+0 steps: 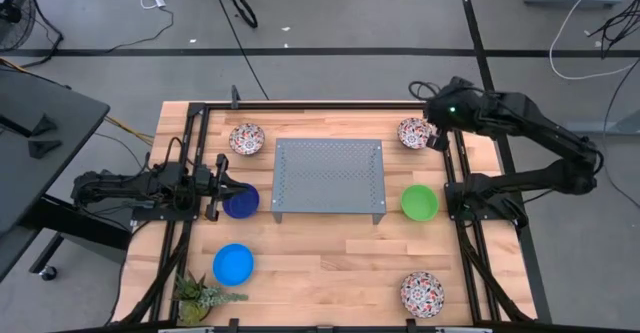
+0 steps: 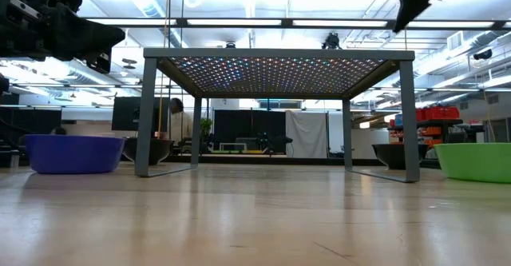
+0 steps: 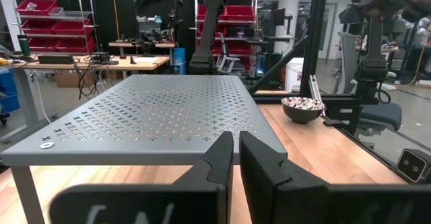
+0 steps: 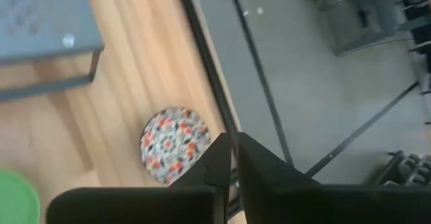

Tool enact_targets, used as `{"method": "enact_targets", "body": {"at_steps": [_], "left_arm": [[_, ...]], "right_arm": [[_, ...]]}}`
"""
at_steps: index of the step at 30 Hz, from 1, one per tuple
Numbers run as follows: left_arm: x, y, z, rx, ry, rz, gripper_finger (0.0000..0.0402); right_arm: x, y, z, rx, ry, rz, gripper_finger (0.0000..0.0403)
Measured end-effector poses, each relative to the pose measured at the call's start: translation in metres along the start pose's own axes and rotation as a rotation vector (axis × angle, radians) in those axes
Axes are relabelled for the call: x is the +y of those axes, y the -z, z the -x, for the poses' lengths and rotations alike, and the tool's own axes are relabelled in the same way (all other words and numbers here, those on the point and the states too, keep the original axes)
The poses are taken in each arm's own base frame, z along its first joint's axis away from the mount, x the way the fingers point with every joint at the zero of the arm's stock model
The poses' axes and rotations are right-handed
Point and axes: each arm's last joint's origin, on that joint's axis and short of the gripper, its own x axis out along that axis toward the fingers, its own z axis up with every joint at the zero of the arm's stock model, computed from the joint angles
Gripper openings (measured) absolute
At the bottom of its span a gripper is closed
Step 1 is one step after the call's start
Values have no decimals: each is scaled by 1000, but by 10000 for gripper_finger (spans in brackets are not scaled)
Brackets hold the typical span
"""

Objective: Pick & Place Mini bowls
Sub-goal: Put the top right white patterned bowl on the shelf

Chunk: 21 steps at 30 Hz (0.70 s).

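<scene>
six mini bowls sit around the tray, both grippers closed and empty

the grey perforated tray (image 1: 329,179) stands on its legs in the middle of the wooden table (image 1: 330,263). the bowls lie around it, none on top. a floral bowl (image 1: 246,138) sits near the tray's far left corner, and a second floral bowl (image 1: 413,132) near its far right corner. the dark blue bowl (image 1: 241,202) is just beside the tray's left edge, the green bowl (image 1: 420,202) just beside its right edge. the bright blue bowl (image 1: 233,264) lies nearer the front on the left, close to a small spiky plant (image 1: 200,297). a third floral bowl (image 1: 422,293) is at the front right.

the left gripper (image 1: 222,179) is held level at the left side, above the dark blue bowl, its fingers pressed almost together and gripping nothing. the right gripper (image 1: 437,139) is raised at the far right corner, above the table edge next to the second floral bowl, fingers likewise nearly touching and empty.
</scene>
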Motion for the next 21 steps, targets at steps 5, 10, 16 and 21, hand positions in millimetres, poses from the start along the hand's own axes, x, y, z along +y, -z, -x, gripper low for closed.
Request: {"method": "enact_targets", "body": {"at_steps": [5, 10, 16, 21], "left_arm": [[0, 0, 0, 0, 0, 0, 32], [0, 0, 0, 0, 0, 0, 32], [0, 0, 0, 0, 0, 0, 32], [0, 0, 0, 1, 0, 0, 32]], "right_arm": [[8, 8, -24, 76, -45, 55, 26], [13, 16, -45, 121, -113, 69, 26], [16, 22, -65, 106, -219, 89, 26], [18, 27, -77, 84, -274, 114, 26]]}}
